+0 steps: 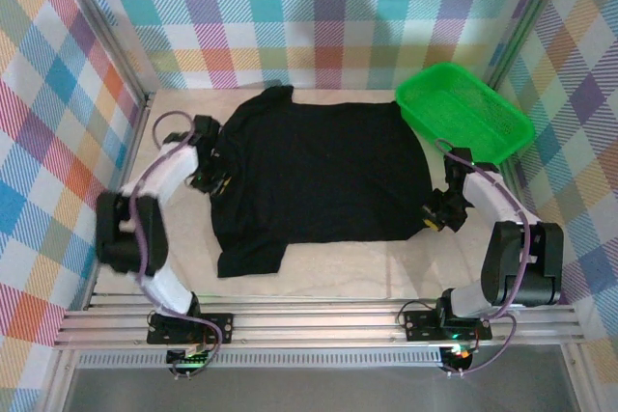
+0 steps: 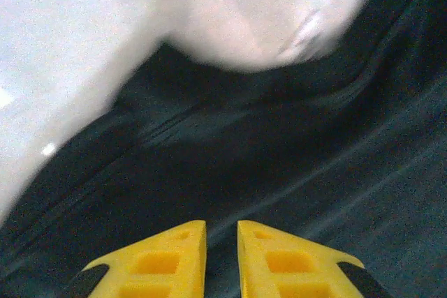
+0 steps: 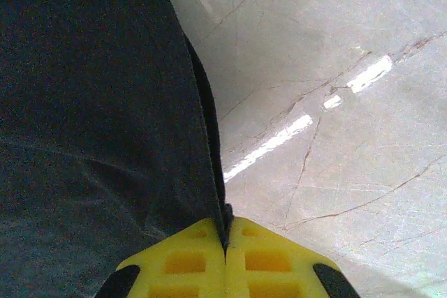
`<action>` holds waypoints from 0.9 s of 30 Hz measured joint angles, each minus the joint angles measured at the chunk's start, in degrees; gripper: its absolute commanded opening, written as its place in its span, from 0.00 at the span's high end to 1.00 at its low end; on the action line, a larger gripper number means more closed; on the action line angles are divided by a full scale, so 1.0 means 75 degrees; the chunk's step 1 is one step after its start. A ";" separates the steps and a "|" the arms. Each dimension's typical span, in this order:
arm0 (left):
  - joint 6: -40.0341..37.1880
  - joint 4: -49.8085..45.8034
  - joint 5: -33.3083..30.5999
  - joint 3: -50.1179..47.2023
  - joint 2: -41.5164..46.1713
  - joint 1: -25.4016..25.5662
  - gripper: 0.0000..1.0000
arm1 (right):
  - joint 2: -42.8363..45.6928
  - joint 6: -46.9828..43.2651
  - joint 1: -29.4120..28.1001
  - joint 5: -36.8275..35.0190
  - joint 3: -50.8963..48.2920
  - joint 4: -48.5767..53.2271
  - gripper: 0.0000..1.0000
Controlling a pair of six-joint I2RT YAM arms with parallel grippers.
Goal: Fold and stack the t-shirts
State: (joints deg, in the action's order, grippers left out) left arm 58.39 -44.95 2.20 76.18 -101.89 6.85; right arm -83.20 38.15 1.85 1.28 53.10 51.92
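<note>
While the t-shirt (image 1: 319,166) lies unfolded on the bench (image 1: 338,272) | my right fingers (image 3: 269,263) pinch its edge | my left fingers (image 2: 164,263) narrow, grip unclear | folding, stacking undone

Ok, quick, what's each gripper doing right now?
Left gripper: fingers almost together over the shirt; cannot tell if it holds cloth.
Right gripper: closed on the shirt's edge.
</note>
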 measured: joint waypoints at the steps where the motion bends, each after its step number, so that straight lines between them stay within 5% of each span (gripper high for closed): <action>1: -0.0090 0.0111 0.0044 0.0396 -0.0490 0.0000 0.82 | 0.0000 -0.0003 0.0000 0.0000 0.0017 0.0009 1.00; 8: -0.0364 -0.0009 0.0009 0.2113 -0.2416 -0.0082 0.87 | -0.0192 0.0003 -0.0003 0.0044 0.0213 -0.0009 1.00; 21: -0.0944 0.0041 -0.0271 0.1635 -0.2451 -0.2014 0.88 | -0.0825 0.0023 -0.0609 0.0323 0.0717 -0.0064 1.00; 27: -0.1306 0.0044 -0.0300 0.1868 -0.2567 -0.2381 0.84 | -0.0970 0.0020 -0.0781 0.0350 0.0804 -0.0032 1.00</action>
State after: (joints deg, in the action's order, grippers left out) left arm 48.60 -44.62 -0.05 90.19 -121.14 -11.00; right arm -90.48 38.30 -4.01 3.90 59.13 51.68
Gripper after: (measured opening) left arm 0.133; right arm 0.053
